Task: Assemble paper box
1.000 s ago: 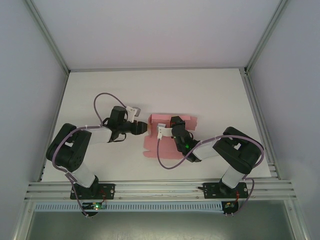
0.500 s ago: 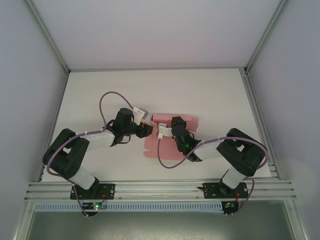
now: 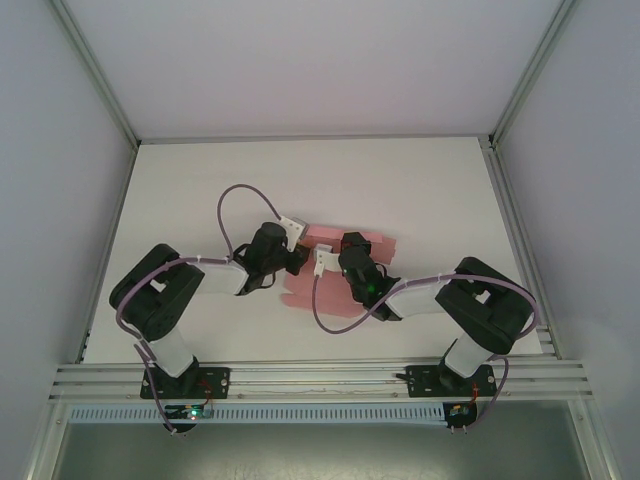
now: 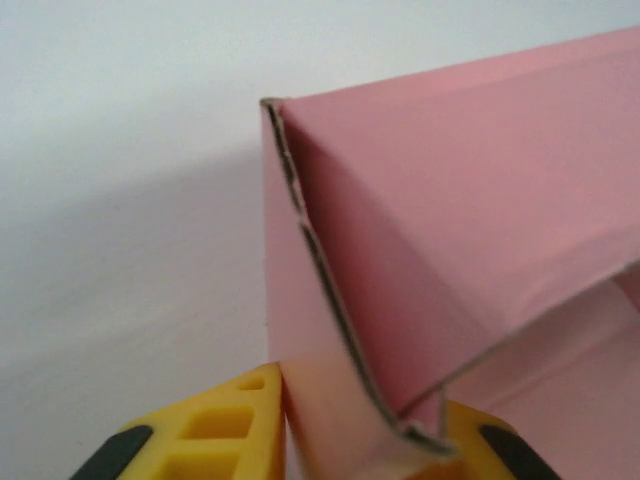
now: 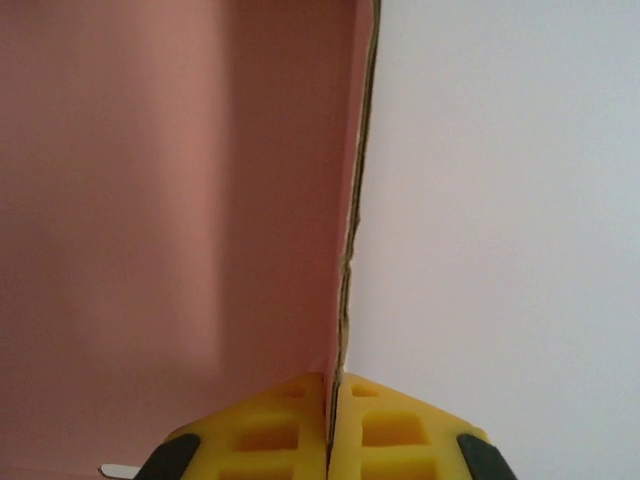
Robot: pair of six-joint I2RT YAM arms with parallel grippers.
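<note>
Now the paper box (image 3: 305,296) lay half-folded on the table (image 3: 420,190) between both grippers. Left gripper (image 4: 360,410) had just moved in — jaws astride a raised flap, clamped or not unclear. Right gripper (image 5: 330,425) pinched a wall edge, so folding that flap looked next.

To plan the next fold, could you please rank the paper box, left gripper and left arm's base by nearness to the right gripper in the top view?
1. paper box: held by the right gripper.
2. left gripper: just left, at the box's edge.
3. left arm's base: far off, near left.
</note>
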